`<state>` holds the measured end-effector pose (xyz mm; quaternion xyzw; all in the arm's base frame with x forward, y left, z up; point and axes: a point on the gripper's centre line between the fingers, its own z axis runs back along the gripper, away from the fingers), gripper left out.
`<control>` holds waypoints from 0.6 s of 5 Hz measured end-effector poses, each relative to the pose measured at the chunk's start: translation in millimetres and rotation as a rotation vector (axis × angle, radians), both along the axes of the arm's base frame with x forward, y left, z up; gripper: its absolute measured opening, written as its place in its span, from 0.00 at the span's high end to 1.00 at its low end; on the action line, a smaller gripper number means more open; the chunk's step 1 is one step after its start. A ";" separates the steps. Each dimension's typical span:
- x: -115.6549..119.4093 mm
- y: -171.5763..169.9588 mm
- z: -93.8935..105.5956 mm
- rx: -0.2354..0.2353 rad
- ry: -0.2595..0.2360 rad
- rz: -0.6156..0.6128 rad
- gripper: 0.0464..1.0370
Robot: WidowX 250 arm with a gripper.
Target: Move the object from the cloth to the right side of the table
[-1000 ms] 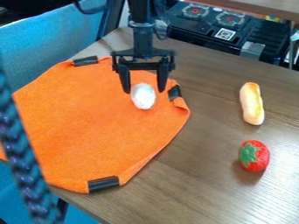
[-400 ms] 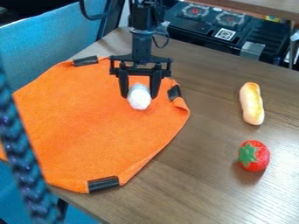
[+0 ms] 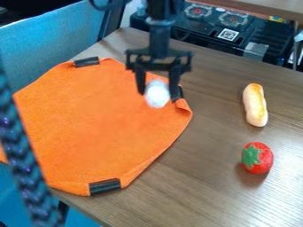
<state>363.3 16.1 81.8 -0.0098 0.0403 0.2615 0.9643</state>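
At far left, a dark braided strand [image 3: 22, 155] slants down the foreground, with blue upholstery [image 3: 53, 42] behind it. Next, the orange cloth [image 3: 89, 128] lies spread on the table [image 3: 195, 177], black strips [image 3: 87, 61] at its edges. The black robot arm [image 3: 158, 42] comes in from the top, right of the cloth's middle, its last stretch hanging almost straight down. The gripper [image 3: 158, 95] points downward over the cloth's upper right part, its jaws pinching the white egg-shaped object [image 3: 157, 94], one on its left and one on its right. Behind the table, to the right of the arm, sits a black toy stove [image 3: 207, 27]. Farther right on the bare wood lie the toy bread roll [image 3: 255, 105] and, nearer the camera, the red toy strawberry [image 3: 263, 158] with green leaves.
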 end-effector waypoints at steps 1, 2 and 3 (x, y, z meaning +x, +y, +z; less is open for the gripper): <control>-9.7 -29.9 25.0 0.001 -0.059 -0.089 0.30; -30.5 -66.6 42.3 -0.011 -0.091 -0.201 0.30; -52.8 -88.0 41.5 -0.017 -0.070 -0.273 0.30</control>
